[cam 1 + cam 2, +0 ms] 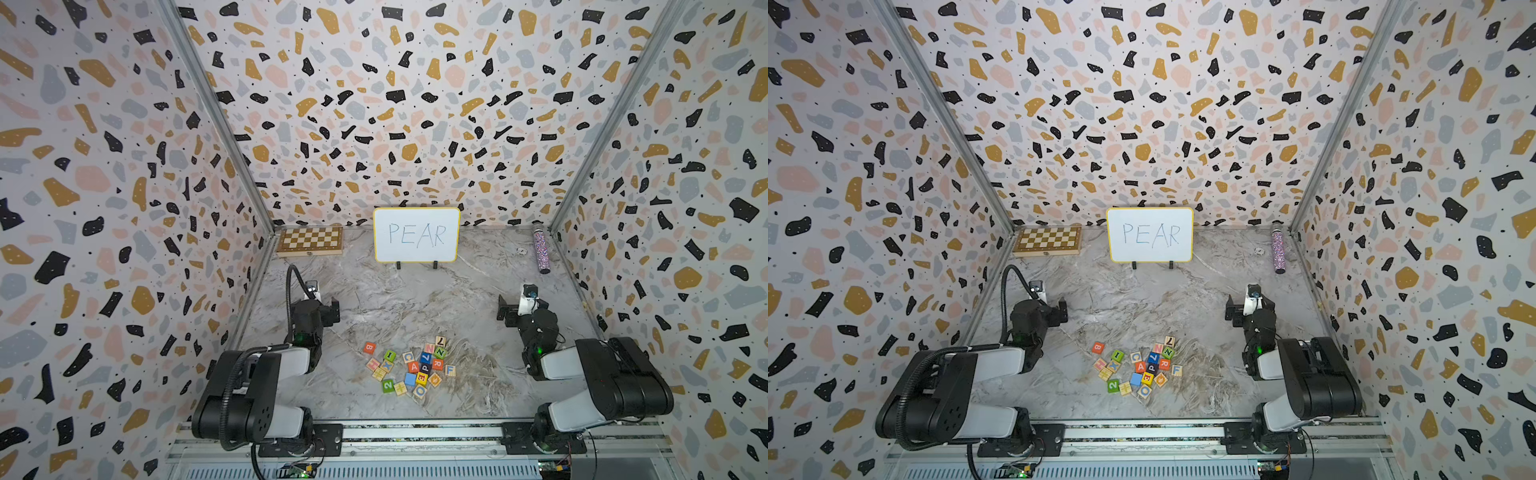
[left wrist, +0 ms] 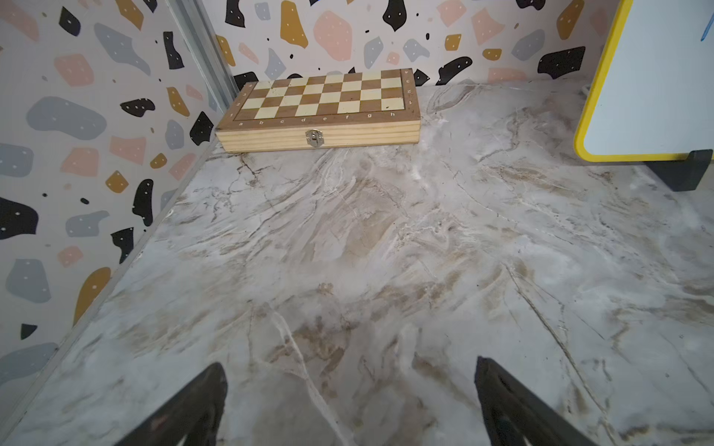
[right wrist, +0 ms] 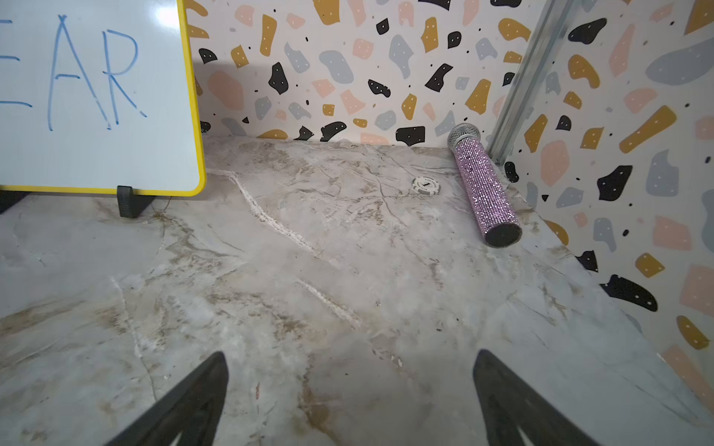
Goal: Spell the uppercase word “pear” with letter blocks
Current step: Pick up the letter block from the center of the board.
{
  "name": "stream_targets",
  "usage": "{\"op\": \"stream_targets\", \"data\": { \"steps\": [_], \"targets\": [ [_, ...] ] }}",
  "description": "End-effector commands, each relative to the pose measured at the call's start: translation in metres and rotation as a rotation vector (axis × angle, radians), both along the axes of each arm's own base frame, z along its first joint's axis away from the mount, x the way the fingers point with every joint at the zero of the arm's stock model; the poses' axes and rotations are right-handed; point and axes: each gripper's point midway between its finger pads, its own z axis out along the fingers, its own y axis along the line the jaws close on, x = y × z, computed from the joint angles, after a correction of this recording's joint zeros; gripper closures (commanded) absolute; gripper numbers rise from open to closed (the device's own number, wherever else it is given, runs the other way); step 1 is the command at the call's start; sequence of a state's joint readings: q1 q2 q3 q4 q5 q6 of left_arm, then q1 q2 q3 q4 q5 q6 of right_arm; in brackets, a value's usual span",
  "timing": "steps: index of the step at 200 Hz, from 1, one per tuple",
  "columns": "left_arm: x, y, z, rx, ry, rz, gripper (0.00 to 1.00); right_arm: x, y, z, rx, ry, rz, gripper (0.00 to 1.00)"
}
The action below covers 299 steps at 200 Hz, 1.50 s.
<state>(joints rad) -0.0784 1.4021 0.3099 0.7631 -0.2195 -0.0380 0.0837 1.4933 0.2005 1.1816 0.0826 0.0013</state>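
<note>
1. Count: two grippers; one loose cluster of about twenty cubes (image 1: 409,368), four of them the letter blocks; one whiteboard (image 1: 416,235), one chessboard (image 1: 310,240), one microphone (image 1: 541,252), one poker chip (image 3: 426,185)
2. Appearance: P block (image 1: 424,368) black with a white letter; E block (image 1: 421,378) yellow with a red letter; A block (image 1: 413,366) and R block (image 1: 437,364) red-orange with white letters
3. Location: all four sit inside the cluster near the front edge of the surface (image 1: 374,299), about midway between its left and right edges. A, P and R lie side by side, with E just in front of P
4. Left gripper (image 2: 349,365): jaws spread wide, nothing between them, over bare surface towards the far left corner. Right gripper (image 3: 349,352): jaws spread wide, nothing between them, towards the far right corner. Both are well apart from the cluster
5. Limits: both wrist views cut off the whiteboard and show only the fingertips (image 2: 216,386). Whether neighbouring cubes touch, and several cube faces, cannot be resolved in the top views
</note>
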Motion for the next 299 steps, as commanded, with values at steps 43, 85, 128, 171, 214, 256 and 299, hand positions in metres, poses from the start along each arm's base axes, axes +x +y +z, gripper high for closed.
{"op": "stream_targets", "data": {
  "steps": [43,85,128,171,214,256,299],
  "targets": [
    [0.007,0.002,0.014,-0.005,-0.048,0.006,0.01,0.004,0.001,0.011,0.000,-0.034,0.001,0.01],
    [0.007,0.002,0.015,-0.006,-0.050,0.006,0.01,0.004,0.001,0.011,-0.001,-0.034,0.001,0.01],
    [0.007,0.002,0.014,-0.006,-0.048,0.006,0.01,0.004,0.001,0.012,-0.002,-0.035,0.000,0.01],
    [0.007,0.002,0.014,-0.005,-0.048,0.006,0.01,0.004,0.001,0.011,-0.002,-0.034,0.001,0.01],
    [0.005,-0.002,0.020,0.008,-0.075,-0.014,0.01,0.002,0.005,0.013,-0.004,-0.044,0.028,0.01],
    [-0.027,-0.019,0.113,-0.064,-0.149,0.029,0.01,0.025,-0.013,0.062,0.087,0.066,-0.247,0.01],
    [-0.071,-0.100,0.179,-0.210,-0.077,-0.304,0.05,-0.013,0.091,0.091,0.471,0.210,0.322,0.01]
  ]
}}
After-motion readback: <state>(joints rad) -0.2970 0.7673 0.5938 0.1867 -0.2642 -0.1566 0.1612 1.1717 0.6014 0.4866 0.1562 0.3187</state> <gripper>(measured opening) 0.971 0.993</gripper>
